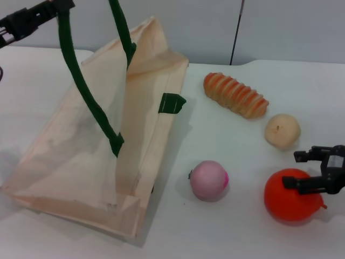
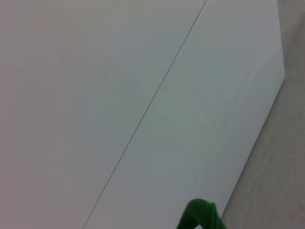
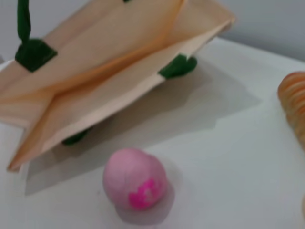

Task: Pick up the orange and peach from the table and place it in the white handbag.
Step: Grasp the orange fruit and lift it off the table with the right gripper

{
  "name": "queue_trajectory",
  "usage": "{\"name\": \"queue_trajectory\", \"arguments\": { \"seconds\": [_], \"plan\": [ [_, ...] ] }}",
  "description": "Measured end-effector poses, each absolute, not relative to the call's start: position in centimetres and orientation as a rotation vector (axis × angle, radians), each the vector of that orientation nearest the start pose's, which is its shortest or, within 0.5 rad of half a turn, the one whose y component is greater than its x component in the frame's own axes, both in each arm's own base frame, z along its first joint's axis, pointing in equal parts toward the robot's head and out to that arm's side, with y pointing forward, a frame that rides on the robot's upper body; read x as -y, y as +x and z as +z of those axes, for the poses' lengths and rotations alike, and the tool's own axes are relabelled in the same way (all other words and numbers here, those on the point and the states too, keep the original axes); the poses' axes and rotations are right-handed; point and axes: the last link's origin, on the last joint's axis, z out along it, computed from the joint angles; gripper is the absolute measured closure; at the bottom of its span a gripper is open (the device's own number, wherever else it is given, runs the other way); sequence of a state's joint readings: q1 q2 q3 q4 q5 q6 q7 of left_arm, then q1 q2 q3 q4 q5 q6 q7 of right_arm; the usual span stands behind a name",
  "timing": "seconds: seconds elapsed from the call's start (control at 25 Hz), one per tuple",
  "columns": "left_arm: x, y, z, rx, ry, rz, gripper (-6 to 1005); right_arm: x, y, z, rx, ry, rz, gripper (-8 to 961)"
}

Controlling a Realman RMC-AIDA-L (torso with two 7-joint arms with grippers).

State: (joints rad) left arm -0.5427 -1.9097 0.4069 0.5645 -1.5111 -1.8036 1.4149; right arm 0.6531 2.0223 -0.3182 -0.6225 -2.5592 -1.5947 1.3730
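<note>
**Right gripper sitting at the orange, left one holding the bag handle up**

So the right gripper (image 1: 307, 170) is hanging right over the orange (image 1: 291, 200) at the near right of the table (image 1: 226, 232). Its two dark fingers are spread apart, with the lower one lying across the top of the fruit, so it's not actually pinching anything. The orange is resting on the table with its little nub pointing off to the right.

The peach (image 1: 208, 180) is sitting on the table just left of the orange, between it and the white handbag (image 1: 86, 156), close to the bag's edge but not touching it. In the right wrist view the peach (image 3: 134, 177) is showing its bright pink spot.

The left gripper (image 1: 32, 19) is up at the far left, lifting one green rope handle (image 1: 81, 81) so the bag's mouth is gaping open. Its fingers are closed on the handle.

Also lying around: a ridged orange bread roll (image 1: 235, 95) farther back and a pale beige ball (image 1: 282, 130) just behind the orange.
</note>
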Motion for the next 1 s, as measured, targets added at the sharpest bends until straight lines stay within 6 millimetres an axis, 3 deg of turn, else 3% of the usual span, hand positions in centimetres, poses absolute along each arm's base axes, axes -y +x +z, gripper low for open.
{"name": "queue_trajectory", "arguments": {
  "seconds": [1.0],
  "plan": [
    [-33.8, -26.1, 13.4, 0.842, -2.254, -1.459, 865, -32.2, 29.8, 1.1, -0.787, -2.965, 0.146, 159]
  ]
}}
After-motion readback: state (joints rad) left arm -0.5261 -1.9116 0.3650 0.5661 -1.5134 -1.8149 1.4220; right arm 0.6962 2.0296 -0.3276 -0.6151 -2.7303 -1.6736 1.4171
